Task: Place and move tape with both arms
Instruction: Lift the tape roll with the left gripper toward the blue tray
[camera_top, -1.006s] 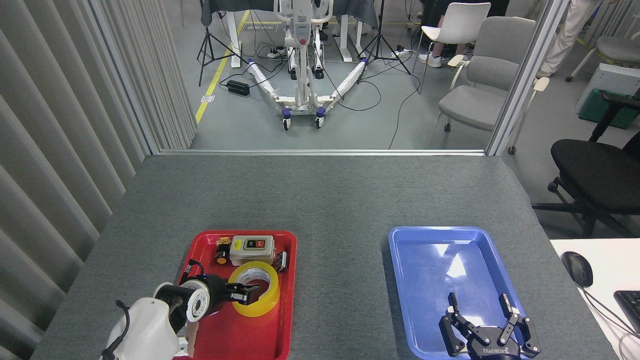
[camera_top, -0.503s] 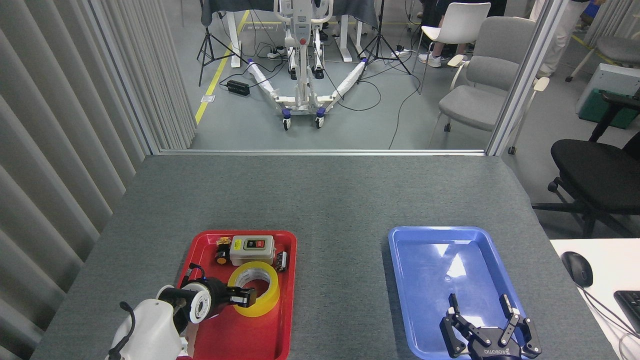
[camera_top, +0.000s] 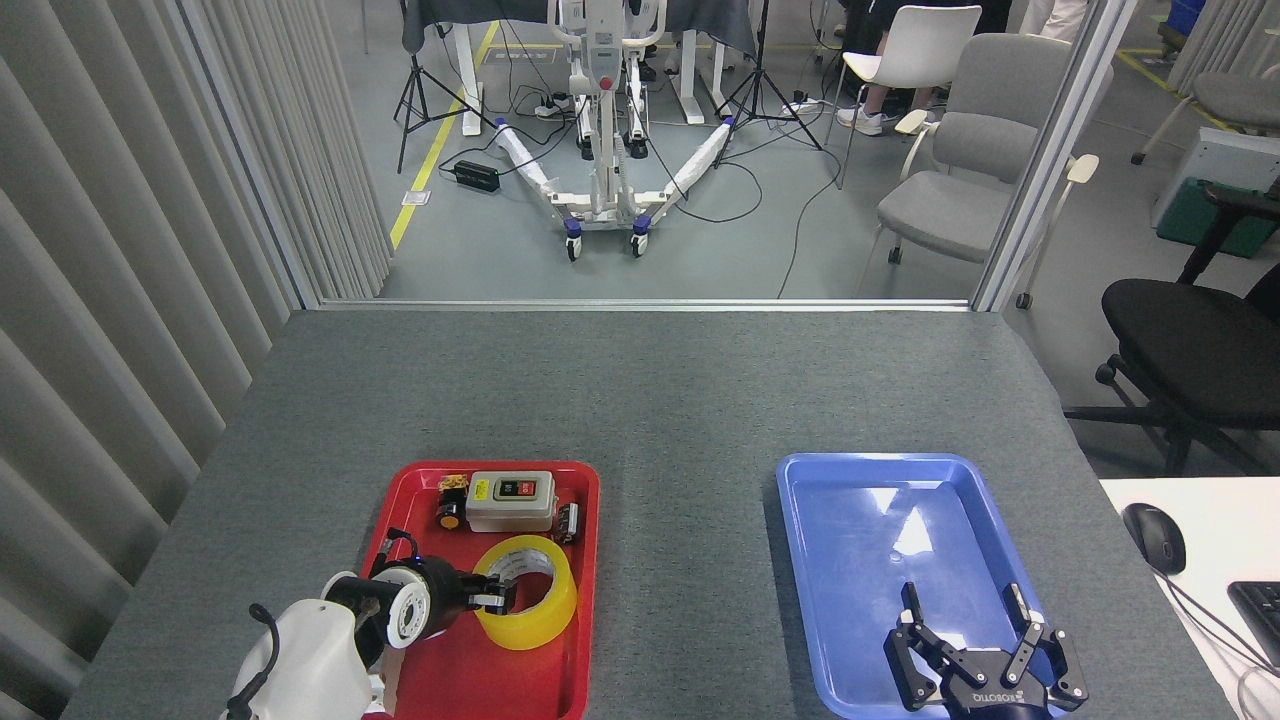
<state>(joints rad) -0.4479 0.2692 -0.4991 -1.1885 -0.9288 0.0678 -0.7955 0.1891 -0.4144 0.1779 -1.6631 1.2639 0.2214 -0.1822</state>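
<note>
The wide roll of translucent yellow packing tape with a white printed core lay in the shallow red plastic tray on the grey felt-covered table, sitting in the tray's right half, just in front of a grey switch box with a yellow label and red and green buttons; small dark parts lay to either side of that box, too small to name; the left arm's black two-finger gripper reached in from the lower left, its fingertips poked into the hollow of the roll and against the near wall of the ring, but whether they were pinched on that wall or merely resting there could not be told from this end-on view; the right arm's black gripper marked ROBOTIQ hovered over the near end of the empty-looking blue plastic tray, its fingers spread wide apart and pointing away from the robot, closed on nothing; the two trays sat well apart on the table.
</note>
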